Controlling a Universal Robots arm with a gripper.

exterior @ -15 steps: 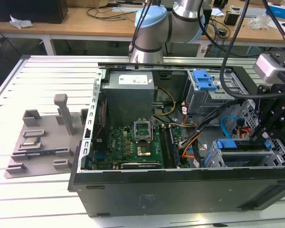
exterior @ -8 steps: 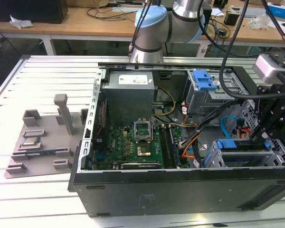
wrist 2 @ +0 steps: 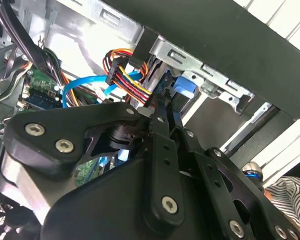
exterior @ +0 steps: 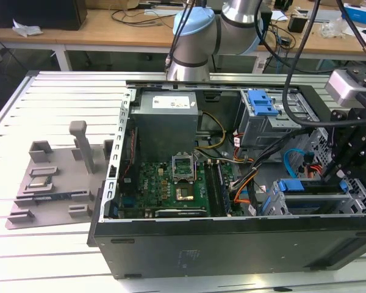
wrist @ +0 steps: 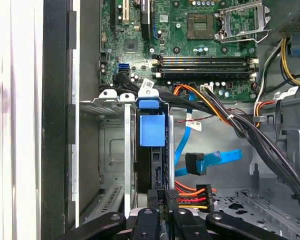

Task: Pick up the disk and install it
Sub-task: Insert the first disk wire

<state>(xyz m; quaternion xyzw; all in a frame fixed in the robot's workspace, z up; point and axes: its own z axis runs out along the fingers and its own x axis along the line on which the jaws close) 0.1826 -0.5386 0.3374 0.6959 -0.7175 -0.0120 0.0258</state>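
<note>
I see disk standing on edge in drive cage at computer case front corner, beside motherboard. Gripper fingers pinched narrow on disk's rear edge, next to red-orange power connector. Blue data cable hangs loose near disk.

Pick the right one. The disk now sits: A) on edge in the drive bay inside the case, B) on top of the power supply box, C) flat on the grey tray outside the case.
A: in the first wrist view the disk, with its blue frame, stands on edge in the drive bay with the gripper at its end.
</note>
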